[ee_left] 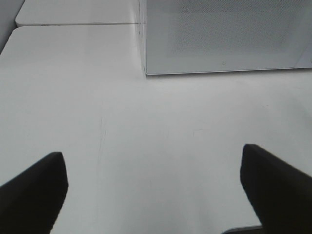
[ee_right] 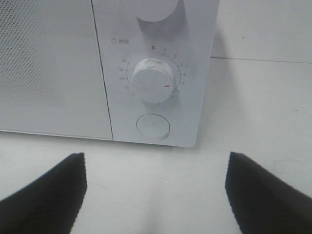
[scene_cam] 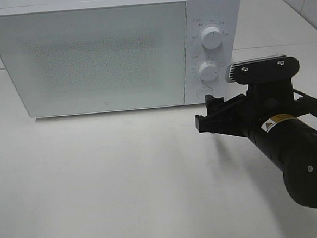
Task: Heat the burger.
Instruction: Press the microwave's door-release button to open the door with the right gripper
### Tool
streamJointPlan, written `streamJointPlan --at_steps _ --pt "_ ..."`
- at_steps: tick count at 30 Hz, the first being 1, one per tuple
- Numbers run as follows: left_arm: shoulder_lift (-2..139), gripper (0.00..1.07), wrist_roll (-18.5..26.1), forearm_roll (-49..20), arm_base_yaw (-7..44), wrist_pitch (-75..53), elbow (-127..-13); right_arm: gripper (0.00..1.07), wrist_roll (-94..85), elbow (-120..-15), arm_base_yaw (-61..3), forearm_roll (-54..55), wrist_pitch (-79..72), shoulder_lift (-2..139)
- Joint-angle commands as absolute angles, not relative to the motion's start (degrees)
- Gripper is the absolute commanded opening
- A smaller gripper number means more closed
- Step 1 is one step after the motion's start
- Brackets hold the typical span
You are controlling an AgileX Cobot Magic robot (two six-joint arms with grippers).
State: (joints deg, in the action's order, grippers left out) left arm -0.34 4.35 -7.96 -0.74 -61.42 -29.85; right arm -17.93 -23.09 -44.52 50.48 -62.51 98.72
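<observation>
The burger is out of view in every frame. A white microwave [scene_cam: 99,52] stands at the back of the white table [scene_cam: 97,178] with its door shut; I cannot see through the door. My right gripper [scene_cam: 208,114] is open and empty just in front of the control panel, near the round button [ee_right: 153,126] under the lower knob [ee_right: 153,86]. That knob's red mark points to the right, away from the 0 at its top. My left gripper [ee_left: 153,156] is open and empty over bare table, off the microwave's [ee_left: 224,34] left front corner.
The upper knob [scene_cam: 212,38] sits above the lower knob [scene_cam: 208,70] on the panel. The right arm [scene_cam: 297,153] fills the lower right of the high view. A second table edge [ee_left: 73,22] joins behind the microwave's left side.
</observation>
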Motion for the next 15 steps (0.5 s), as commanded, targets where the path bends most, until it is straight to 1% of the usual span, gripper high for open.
streamJointPlan --at_steps 1,6,9,11,12,13,14,15 --pt "-1.1 0.88 4.2 -8.5 -0.9 -61.5 -29.7 0.77 -18.7 -23.9 -44.9 50.7 -63.0 99.1" --pt "-1.1 0.88 4.2 -8.5 -0.9 -61.5 -29.7 0.76 -17.6 -23.9 -44.9 50.8 -62.9 99.1" --pt "-1.1 0.88 4.2 -8.5 -0.9 -61.5 -29.7 0.75 -14.0 -23.9 -44.9 50.8 -62.9 99.1" --pt "-1.1 0.88 4.2 -8.5 -0.9 -61.5 -29.7 0.69 -6.4 -23.9 -44.9 50.8 -62.9 99.1" --pt "-1.1 0.88 4.2 -8.5 -0.9 -61.5 -29.7 0.69 -6.4 -23.9 -44.9 50.8 -62.9 99.1" --pt "-1.1 0.88 4.2 -8.5 -0.9 -61.5 -29.7 0.67 -3.4 -23.9 -44.9 50.8 -62.9 99.1" --pt "-1.1 0.88 4.2 -8.5 -0.9 -61.5 -29.7 0.62 3.3 -23.9 -44.9 50.8 -62.8 99.1" --pt "-1.1 0.88 4.2 -8.5 -0.9 -61.5 -29.7 0.62 3.3 -23.9 -44.9 50.8 -62.8 99.1"
